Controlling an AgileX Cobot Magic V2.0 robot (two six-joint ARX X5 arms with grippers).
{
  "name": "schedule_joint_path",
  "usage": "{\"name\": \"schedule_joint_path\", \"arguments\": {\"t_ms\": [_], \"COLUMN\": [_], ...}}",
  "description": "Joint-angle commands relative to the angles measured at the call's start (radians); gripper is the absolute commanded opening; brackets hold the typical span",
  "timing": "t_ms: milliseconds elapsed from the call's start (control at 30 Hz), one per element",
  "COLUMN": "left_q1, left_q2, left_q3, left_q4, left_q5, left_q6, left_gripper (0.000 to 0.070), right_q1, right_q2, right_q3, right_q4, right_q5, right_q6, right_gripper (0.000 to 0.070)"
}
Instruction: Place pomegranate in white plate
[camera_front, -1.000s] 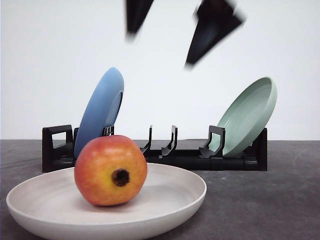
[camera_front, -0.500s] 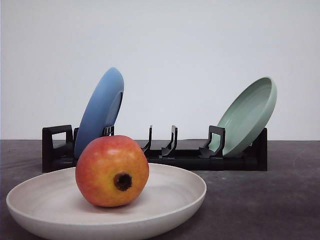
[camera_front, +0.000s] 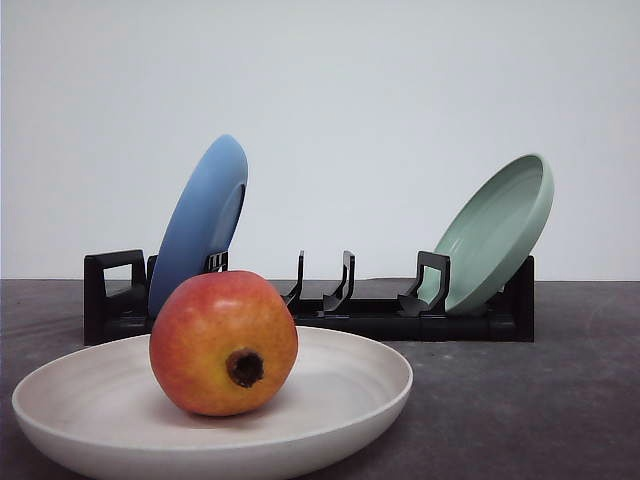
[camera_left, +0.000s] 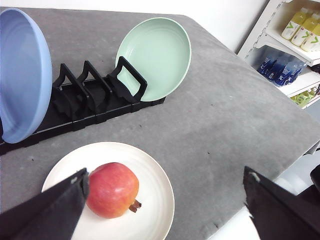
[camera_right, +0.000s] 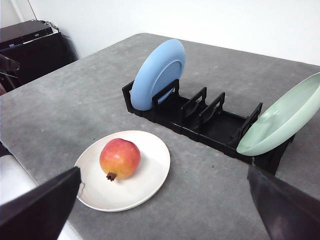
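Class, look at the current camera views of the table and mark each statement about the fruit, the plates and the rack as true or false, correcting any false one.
1. The pomegranate rests in the white plate. True.
2. The blue plate lies flat on the table. False: it stands on edge at one end of the black rack.
3. The green plate leans at the opposite end of the rack from the blue plate. True.
4. The left tool grips the pomegranate. False: its fingers are spread wide and touch nothing.
5. The rack's middle slots hold plates. False: they are empty.
6. The right tool is open. True.
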Motion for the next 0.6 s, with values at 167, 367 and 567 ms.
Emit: {"name": "schedule_joint_path", "arguments": {"t_ms": [167,367,567], "left_q1": [-0.015,-0.015,-0.015], "left_q2": [0.006,0.005,0.004], "left_q3": [0.01,0.01,0.01], "left_q4": [0.009,0.011,0.011], "left_q5": [-0.005,-0.004,-0.004], "left_q6": [0.033,0.048,0.048], "left_gripper": [0.0013,0.0,0.0], "right_q1": [0.009,0.009,0.009], "right_q2": [0.003,0.003,0.003], "right_q3": [0.005,0.005,0.005], "right_q4": [-0.01,-0.01,0.002], "right_q5": [0.001,0.0,0.0], "right_q6": [0.001,-0.002,-0.002], "right_gripper": [0.0018,0.0004,0.0004]}}
